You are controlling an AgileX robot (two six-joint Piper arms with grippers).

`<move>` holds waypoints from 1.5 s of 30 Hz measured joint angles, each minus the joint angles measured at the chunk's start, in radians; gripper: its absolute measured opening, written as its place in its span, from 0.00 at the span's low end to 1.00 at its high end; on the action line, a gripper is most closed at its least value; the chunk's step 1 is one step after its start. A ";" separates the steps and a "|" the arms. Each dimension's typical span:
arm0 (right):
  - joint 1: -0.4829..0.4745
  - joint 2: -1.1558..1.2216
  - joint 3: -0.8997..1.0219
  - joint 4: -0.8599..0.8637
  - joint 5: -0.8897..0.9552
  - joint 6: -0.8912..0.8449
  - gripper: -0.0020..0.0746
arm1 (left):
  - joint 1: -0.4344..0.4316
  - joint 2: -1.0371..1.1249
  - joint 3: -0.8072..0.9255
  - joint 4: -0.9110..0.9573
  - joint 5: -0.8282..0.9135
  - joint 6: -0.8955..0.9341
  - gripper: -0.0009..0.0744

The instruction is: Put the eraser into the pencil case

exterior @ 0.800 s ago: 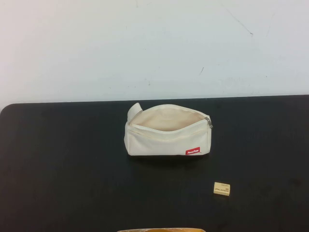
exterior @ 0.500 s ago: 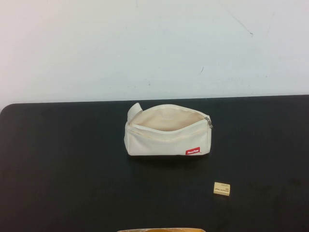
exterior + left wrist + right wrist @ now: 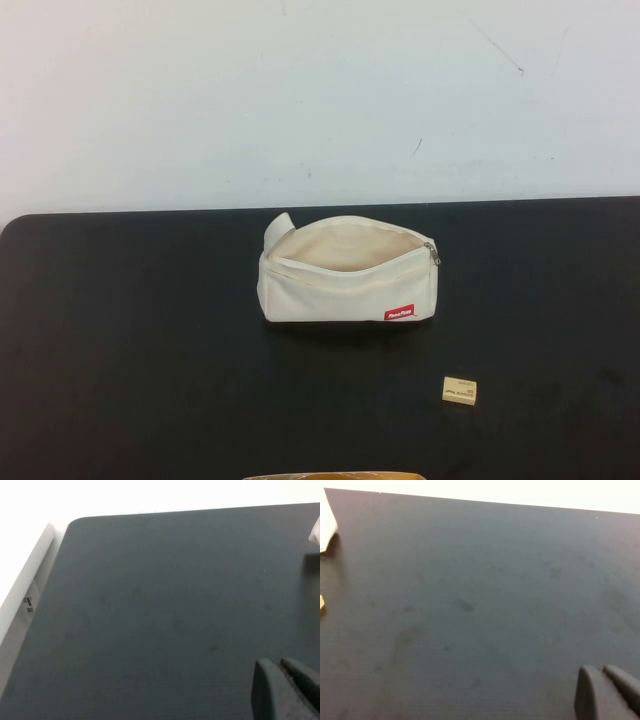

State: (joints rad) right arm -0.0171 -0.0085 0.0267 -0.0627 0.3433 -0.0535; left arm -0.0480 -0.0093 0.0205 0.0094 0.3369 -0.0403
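Left claw (image 3: 286, 690) hanging low over bare black worktop (image 3: 160, 610) on the left side, out of the high view; fingers lying pressed together, gripping nothing. Likely parking there.

Pencil case (image 3: 348, 272) sitting mid-worktop, toward the far edge, zip drawn back and mouth gaping upward; red label (image 3: 400, 313) facing the robot, zipper pull (image 3: 432, 250) resting at the right end. Opening looking wide enough for a straight drop.

Eraser (image 3: 460, 391) lying flat on the worktop, nearer the robot and right of the case, well apart from it, printed face up.

Right claw (image 3: 607, 692) hovering over empty worktop on the right, fingers also meeting, carrying nothing; sliver of eraser (image 3: 321, 603) and corner of case (image 3: 327, 522) showing at the edge of its wrist view.

Step in hand, by judgement: reaching for the eraser, not yet begun. Right arm being the closer one. Advising: spreading fingers first, descending squarely over the small block, pinching across the short sides, avoiding nudging it away. Then lifting clear before crossing the case's front wall.
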 joint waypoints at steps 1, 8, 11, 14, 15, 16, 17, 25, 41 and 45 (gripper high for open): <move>0.000 0.000 0.000 0.000 0.000 0.000 0.02 | 0.000 0.000 0.000 0.000 0.000 0.000 0.01; 0.000 0.000 0.000 0.000 0.000 0.000 0.02 | 0.000 0.000 0.000 0.000 0.000 0.000 0.01; 0.000 0.000 0.000 0.000 0.000 0.000 0.02 | 0.000 0.000 0.000 0.000 0.000 0.000 0.01; 0.015 0.000 0.000 0.000 0.000 0.000 0.02 | 0.000 0.000 0.000 0.000 0.000 0.000 0.01; 0.023 0.000 0.000 0.000 0.000 0.000 0.02 | 0.000 0.000 0.000 0.000 0.000 0.000 0.01; 0.025 0.000 0.000 0.000 0.000 0.000 0.02 | 0.000 0.000 0.000 0.000 0.000 0.000 0.01; 0.028 0.000 0.000 0.000 0.000 0.000 0.02 | 0.000 0.000 0.000 0.000 0.000 0.000 0.01; 0.029 0.000 0.000 0.000 0.000 0.007 0.02 | 0.000 0.000 0.000 0.000 0.000 0.000 0.01; 0.029 0.000 0.000 0.000 0.000 0.013 0.02 | 0.000 0.000 0.000 0.000 0.000 0.000 0.01; 0.029 0.000 0.000 0.000 0.000 0.013 0.02 | 0.000 0.000 0.000 0.000 0.000 0.000 0.01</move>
State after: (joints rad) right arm 0.0123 -0.0085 0.0267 -0.0627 0.3433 -0.0408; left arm -0.0480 -0.0093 0.0205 0.0094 0.3369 -0.0403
